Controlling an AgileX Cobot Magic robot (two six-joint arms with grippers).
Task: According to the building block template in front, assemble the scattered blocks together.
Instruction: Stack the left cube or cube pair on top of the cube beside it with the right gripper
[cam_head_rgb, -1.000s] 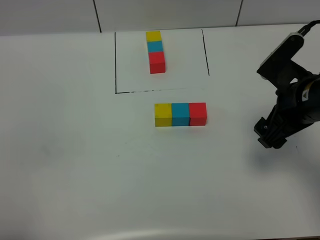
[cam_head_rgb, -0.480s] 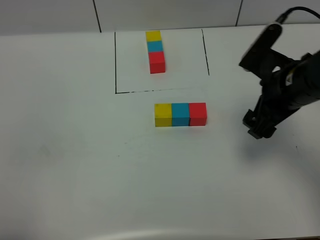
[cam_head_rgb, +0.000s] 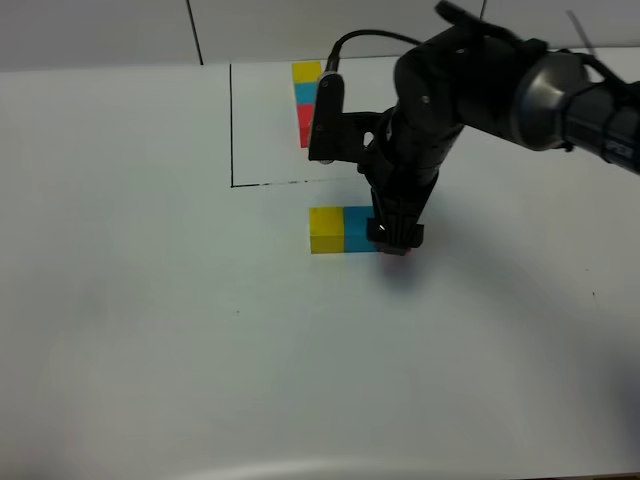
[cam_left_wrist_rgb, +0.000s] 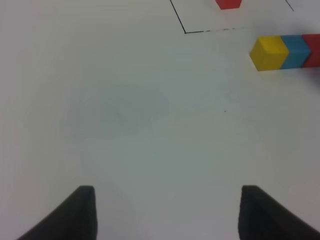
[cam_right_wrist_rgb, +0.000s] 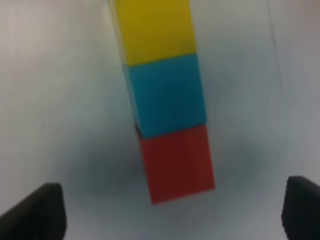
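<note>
**Right hand** (cam_head_rgb: 394, 237): fingers spread wide, grasping nothing. It is poised over the loose red matte cube (cam_right_wrist_rgb: 177, 165), which lies in line with the gap between the fingers. Whether they touch cannot be told.

**Loose cyan-blue matte cube** (cam_right_wrist_rgb: 167, 95): touching the red cube's far side from the hand. The loose yellow matte cube (cam_right_wrist_rgb: 155, 30) touches beyond it.

**Framed template row** (cam_head_rgb: 308, 90): yellow, cyan-blue and red cubes inside a thin black outline, past the right hand and partly behind its arm.

**Left hand** (cam_left_wrist_rgb: 170, 215): spread and empty, well apart from every cube, over bare white table (cam_head_rgb: 150, 300).

**Status (judged):** the three loose cubes are joined in the template's colour order. The red cube sits slightly askew, so a squaring nudge may be left.
</note>
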